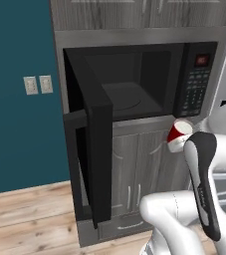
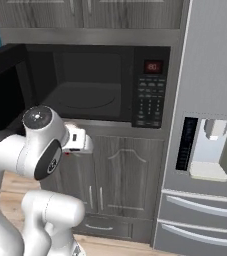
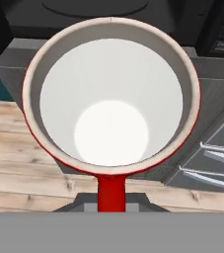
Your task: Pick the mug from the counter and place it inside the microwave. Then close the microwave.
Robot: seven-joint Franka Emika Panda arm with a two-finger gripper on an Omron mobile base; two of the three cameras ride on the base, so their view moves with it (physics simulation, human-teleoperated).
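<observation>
Left base view, far left: teal wall with two pale switch plates [image 1: 38, 84]. Next, the black dark-glass microwave door [image 1: 91, 149], swung fully open toward the camera. Behind it the large black built-in microwave [image 1: 134, 79] with cavity exposed, round turntable [image 1: 122, 102] bare. Keypad and small red display [image 1: 201, 60] on its right side.

Right of the opening and just below the cavity floor: small red cylindrical mug with white inside and rim [image 1: 179, 134], tilted, carried in the air in front of the grey cabinet doors [image 1: 134, 169]. Hand view looks straight into the mug [image 3: 111, 94]; a red handle-like strip [image 3: 111, 192] runs down to the gripper [image 3: 111, 207], whose jaws stand closed tight on that strip. Finger tips themselves show on either side of it.

Right base view: white hand [image 2: 77, 140] below the microwave lip; steel fridge [image 2: 205, 125] at far right.

Progress, as judged: pick done, mug off the counter and lifted. Left: raise it over the sill, set it inside, release, withdraw, push the door shut.
</observation>
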